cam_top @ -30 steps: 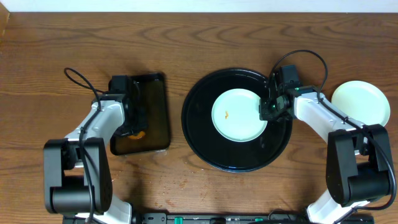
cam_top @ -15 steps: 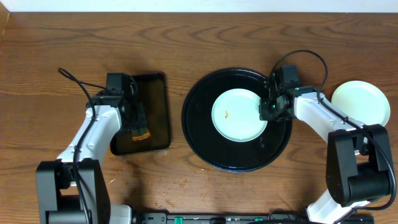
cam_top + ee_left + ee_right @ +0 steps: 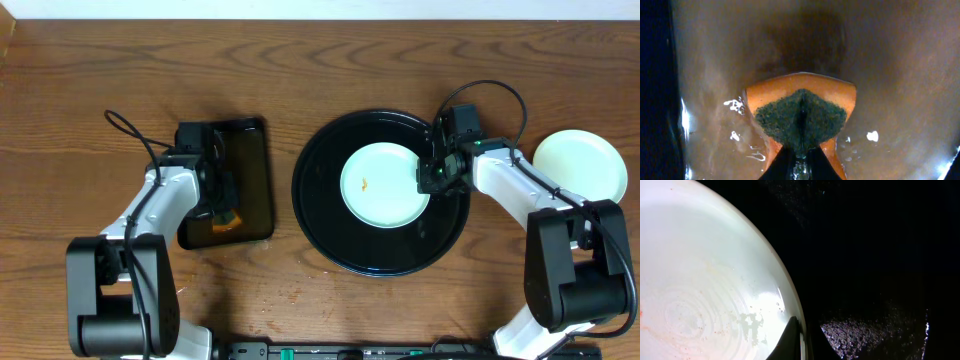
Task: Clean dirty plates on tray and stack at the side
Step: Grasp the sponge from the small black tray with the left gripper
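Since half a second ago the left gripper [image 3: 800, 165] has dropped back into the rectangular tray [image 3: 255, 150], left of the worktop's centre. It pinches the sponge [image 3: 801, 117] into the water, probably to wet it. The right gripper [image 3: 801, 340] is clamped on the rim of the mint plate [image 3: 705, 280], steadying it on the round tray [image 3: 330, 230] just right of centre. A pale plate [image 3: 580, 165] sits by the right edge. No third plate is visible, and from overhead the wrist hides most of the sponge.
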